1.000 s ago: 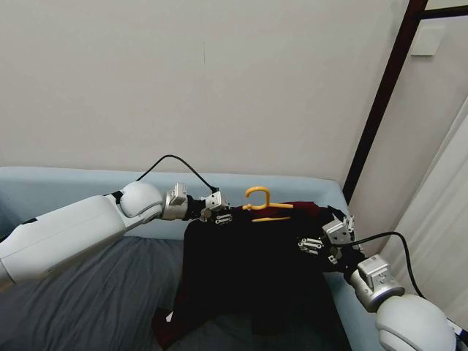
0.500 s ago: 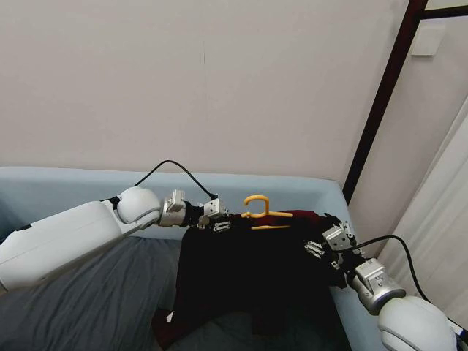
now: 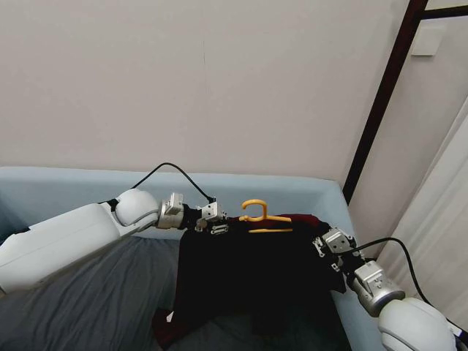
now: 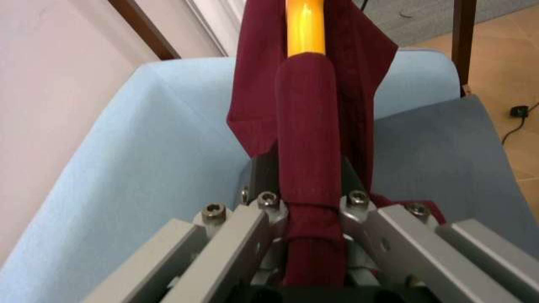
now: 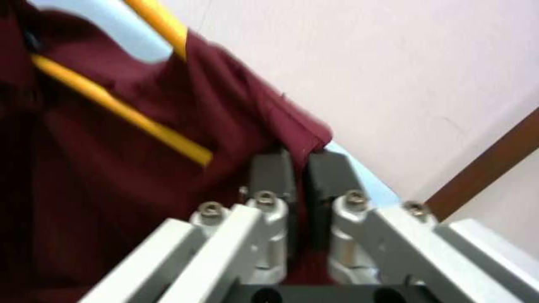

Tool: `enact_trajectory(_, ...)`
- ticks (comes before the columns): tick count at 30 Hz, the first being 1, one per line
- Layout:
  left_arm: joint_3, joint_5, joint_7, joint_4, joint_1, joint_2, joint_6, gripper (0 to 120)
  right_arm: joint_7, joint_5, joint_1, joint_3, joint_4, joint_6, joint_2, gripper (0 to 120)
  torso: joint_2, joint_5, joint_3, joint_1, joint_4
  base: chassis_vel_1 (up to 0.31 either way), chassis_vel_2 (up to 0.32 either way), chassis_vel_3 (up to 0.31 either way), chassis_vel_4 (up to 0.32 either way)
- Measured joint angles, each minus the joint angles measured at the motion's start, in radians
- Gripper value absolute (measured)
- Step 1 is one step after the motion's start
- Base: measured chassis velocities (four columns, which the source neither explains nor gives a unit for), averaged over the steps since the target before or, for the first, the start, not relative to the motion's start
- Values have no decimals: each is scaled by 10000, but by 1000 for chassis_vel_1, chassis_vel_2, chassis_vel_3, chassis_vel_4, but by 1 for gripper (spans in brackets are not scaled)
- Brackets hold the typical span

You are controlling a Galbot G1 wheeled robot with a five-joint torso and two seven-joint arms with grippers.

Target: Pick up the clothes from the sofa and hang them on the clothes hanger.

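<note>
left gripper [image 3: 213,223], right gripper [image 3: 322,246]: jaws clamp garment [image 3: 248,281] on hanger [image 3: 257,211].

Right tool [image 5: 296,167] pinching maroon shirt [image 5: 227,95] edge, yellow hanger [image 5: 126,113] across the fabric, pale wall [image 5: 379,63] behind

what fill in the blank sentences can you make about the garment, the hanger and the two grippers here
1. The hanger inside the dark red garment is ____ in colour.
2. The left gripper has its fingers ____ on one shoulder of the garment.
3. The right gripper pinches the garment's other shoulder edge, so ____ grippers hold it up.
4. Behind the garment is the backrest of a light ____ sofa.
Missing words: yellow; shut; both; blue.
</note>
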Motion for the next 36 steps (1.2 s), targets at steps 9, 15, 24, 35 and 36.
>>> enact_trajectory(9, -9, -55, 82, 160, 50, -55, 0, 3, -286, 159, 11, 3, -43, 765, -6, 0, 0, 1, 0, 0, 0, 0, 0, 0, 0)
enact_trajectory(15, -8, -65, 305, 415, 168, -64, -52, 3, -239, 1304, 138, 210, 595, 1005, -127, 0, 0, -1, 0, 0, 2, 0, 0, 0, 0)
enact_trajectory(24, -30, 101, 411, 563, 504, -116, -122, 3, 136, 2495, 293, 539, 1264, 888, -424, 0, 0, -2, 0, 0, 1, 0, 0, 0, 0)
enact_trajectory(35, -618, -249, 695, 1281, 858, -48, -326, 3, 199, 2657, -29, 505, 1734, 674, -401, 0, 0, -2, 0, 0, 1, 0, 0, 0, 0)
enact_trajectory(36, -618, -249, 695, 1281, 858, -48, -326, 3, 196, 2649, -34, 499, 1736, 674, -398, 0, 0, -2, 0, 0, 1, 0, 0, 0, 0)
